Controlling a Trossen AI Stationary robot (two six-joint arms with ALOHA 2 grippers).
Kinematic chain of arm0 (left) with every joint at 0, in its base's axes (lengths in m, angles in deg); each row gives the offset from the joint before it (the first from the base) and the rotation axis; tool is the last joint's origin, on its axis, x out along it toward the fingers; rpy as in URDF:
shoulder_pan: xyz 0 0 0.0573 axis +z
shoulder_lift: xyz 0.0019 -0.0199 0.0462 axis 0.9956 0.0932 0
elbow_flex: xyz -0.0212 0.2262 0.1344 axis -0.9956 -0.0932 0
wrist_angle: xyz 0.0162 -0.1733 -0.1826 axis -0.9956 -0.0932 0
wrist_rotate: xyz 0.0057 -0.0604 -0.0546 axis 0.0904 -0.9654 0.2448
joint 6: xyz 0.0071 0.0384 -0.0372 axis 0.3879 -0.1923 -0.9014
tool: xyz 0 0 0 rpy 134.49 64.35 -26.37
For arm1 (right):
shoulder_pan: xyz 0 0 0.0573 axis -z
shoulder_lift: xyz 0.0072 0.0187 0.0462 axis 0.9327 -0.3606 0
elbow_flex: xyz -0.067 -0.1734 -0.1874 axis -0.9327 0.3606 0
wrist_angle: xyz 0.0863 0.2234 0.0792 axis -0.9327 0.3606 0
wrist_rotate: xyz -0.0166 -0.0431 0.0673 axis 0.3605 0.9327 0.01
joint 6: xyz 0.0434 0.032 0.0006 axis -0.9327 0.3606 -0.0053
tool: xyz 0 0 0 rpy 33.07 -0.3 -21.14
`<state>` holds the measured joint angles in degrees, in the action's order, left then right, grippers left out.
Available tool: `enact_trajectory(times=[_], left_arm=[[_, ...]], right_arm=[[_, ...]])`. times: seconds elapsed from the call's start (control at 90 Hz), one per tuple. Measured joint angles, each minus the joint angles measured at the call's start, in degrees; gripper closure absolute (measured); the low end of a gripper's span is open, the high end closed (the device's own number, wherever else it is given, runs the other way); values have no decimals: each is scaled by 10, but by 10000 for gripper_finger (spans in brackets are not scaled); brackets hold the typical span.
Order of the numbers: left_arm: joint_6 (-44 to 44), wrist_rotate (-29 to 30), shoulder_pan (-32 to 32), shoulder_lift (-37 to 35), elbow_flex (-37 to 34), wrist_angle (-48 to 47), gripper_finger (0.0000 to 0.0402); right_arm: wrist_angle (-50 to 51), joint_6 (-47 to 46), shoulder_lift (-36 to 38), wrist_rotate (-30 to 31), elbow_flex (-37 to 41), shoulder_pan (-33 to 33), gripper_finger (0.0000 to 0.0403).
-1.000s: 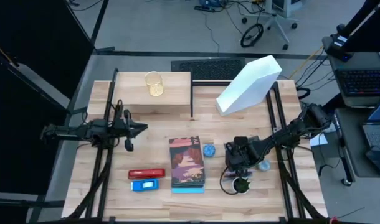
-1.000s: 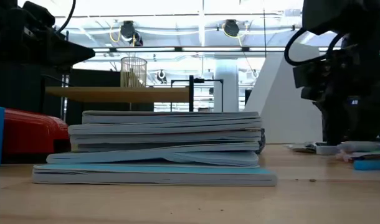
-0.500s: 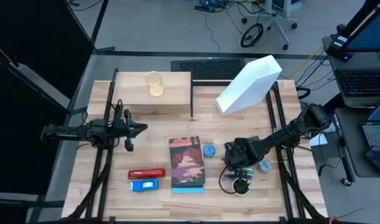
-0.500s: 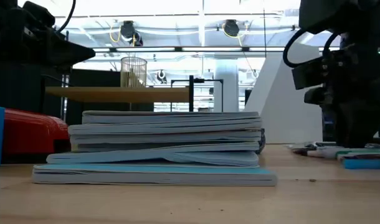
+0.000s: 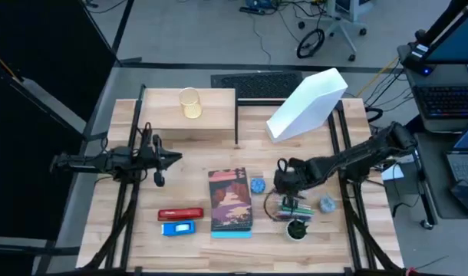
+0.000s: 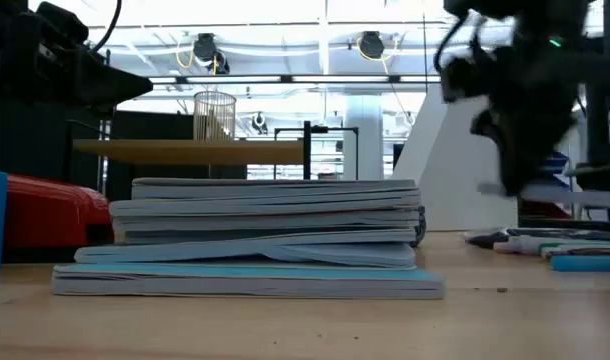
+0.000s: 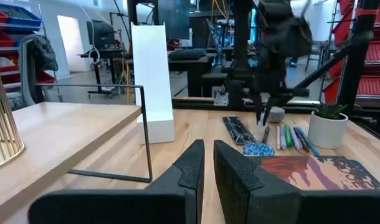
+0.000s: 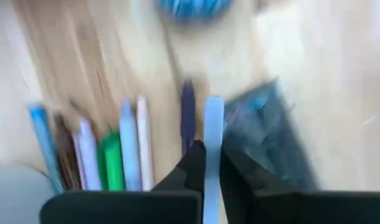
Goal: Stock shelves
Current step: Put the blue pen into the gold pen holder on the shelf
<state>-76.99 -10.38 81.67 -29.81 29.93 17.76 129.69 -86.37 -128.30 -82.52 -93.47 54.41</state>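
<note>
Here right tool point(image 8: 207, 163) clenched on pale pen point(image 8: 213, 134), blurred; left tool point(image 7: 206, 163) nearly clenched, empty, near shelf point(image 5: 207, 115).

- A stack of books point(image 5: 230, 201) lies mid-bench point(image 5: 203, 157).
- A red stapler point(image 5: 180, 214) sits just beside a blue one point(image 5: 178, 228).
- A potted plant point(image 5: 296, 229) stands by a row of pens point(image 5: 294, 207).

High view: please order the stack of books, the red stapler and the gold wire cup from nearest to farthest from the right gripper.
From the right gripper, above the pens at the table's right:
1. Stack of books, just to its left, mid-table.
2. Red stapler, farther left, near the front edge.
3. Gold wire cup, on the low wood shelf at the back left.
</note>
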Motion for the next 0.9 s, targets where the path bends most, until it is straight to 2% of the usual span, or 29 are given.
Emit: enact_trajectory(times=[0.122,0.311,0.422,0.711,0.822,0.9], left_arm=[[0,0,0,0,0,0,379],[0,1,0,0,0,0,379],[0,2,0,0,0,0,379],[0,3,0,0,0,0,379],[0,3,0,0,0,0,379],[0,3,0,0,0,0,379]], right_arm=[[-17,18,12,1,-41,44,395],[-118,33,14,16,-107,123,395],[-233,70,14,22,-127,168,395],[-644,195,-17,23,-131,243,395],[-750,215,-51,22,-131,259,395],[-778,215,-74,33,-145,268,395]])
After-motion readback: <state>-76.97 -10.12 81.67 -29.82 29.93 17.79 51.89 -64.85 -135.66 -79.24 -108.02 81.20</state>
